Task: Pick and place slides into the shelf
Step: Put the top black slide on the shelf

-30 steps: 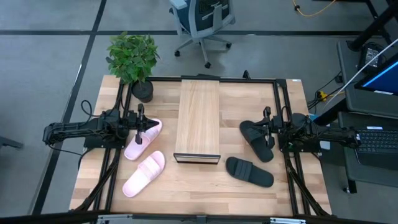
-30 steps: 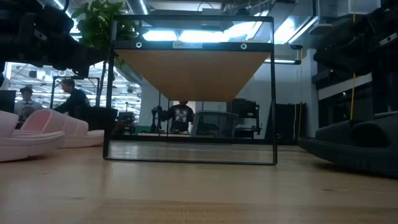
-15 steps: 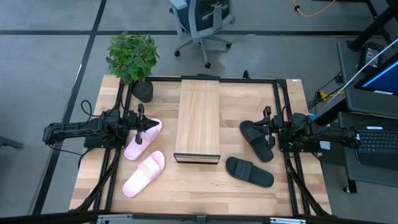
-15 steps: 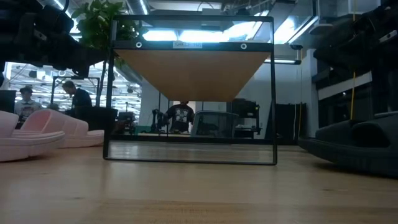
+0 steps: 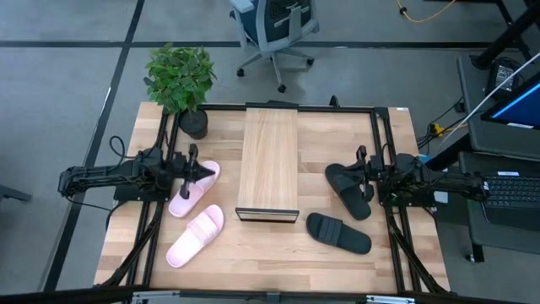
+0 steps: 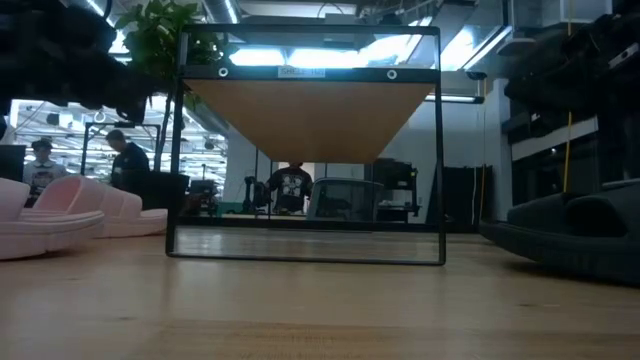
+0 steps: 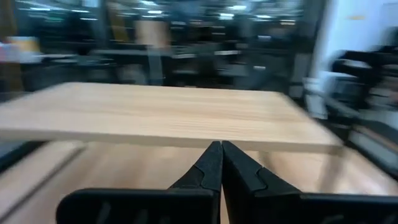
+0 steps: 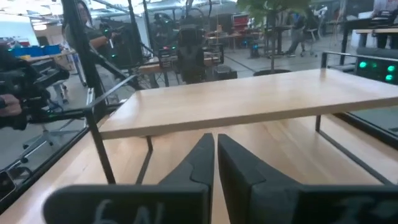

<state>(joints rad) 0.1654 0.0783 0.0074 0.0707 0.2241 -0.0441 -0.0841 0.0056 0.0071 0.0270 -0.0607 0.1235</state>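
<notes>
Four slides lie on the table around the shelf [image 5: 269,164], none on it; the shelf stands at the table's centre, its light plank top running front to back. One pink slide [image 5: 193,187] lies left of the shelf, partly beneath the left gripper [image 5: 202,172]; the second pink slide [image 5: 195,236] lies left of the shelf's near end, apart from the first. One black slide [image 5: 348,190] lies right of the shelf, under the right gripper [image 5: 363,178]; the second black slide [image 5: 337,232] lies right of the shelf's near end. The left gripper points toward the shelf, its fingers [image 7: 210,167] pressed together and holding nothing; the right gripper also faces the shelf, its fingers [image 8: 202,158] nearly touching with a thin gap, holding nothing. A potted plant [image 5: 180,79] stands beyond the shelf's far left corner.
</notes>
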